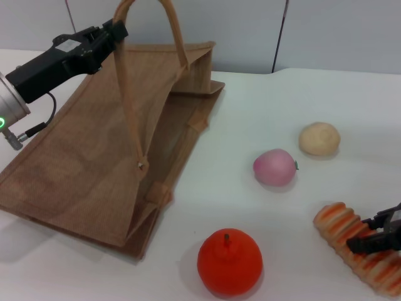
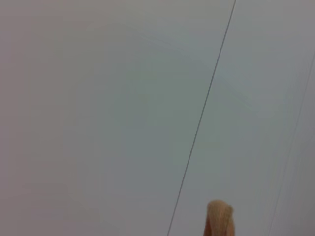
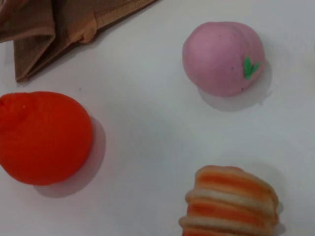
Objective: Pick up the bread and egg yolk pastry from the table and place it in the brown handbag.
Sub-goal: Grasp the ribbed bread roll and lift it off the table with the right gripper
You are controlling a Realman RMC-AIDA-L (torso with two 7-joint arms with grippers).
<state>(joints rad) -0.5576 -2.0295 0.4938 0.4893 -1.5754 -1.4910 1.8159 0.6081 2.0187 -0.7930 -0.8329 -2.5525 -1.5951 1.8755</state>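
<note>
The brown handbag (image 1: 81, 169) lies tilted on the table's left side with its mouth facing right, and a corner of it (image 3: 49, 24) shows in the right wrist view. My left gripper (image 1: 118, 30) is shut on one raised handle (image 2: 219, 219) at the top left. The striped bread (image 1: 338, 222) lies at the front right; its end (image 3: 231, 206) appears in the right wrist view. Just over the bread's middle is my right gripper (image 1: 376, 233), open, with one finger on each side of the loaf. The egg yolk pastry (image 1: 319, 138) sits alone farther back on the right.
A pink ball (image 1: 274, 167) (image 3: 221, 56) with a green leaf mark lies between the bag and the pastry. A round orange-red fruit (image 1: 229, 262) (image 3: 42, 137) sits at the front centre, left of the bread. A grey wall stands behind the table.
</note>
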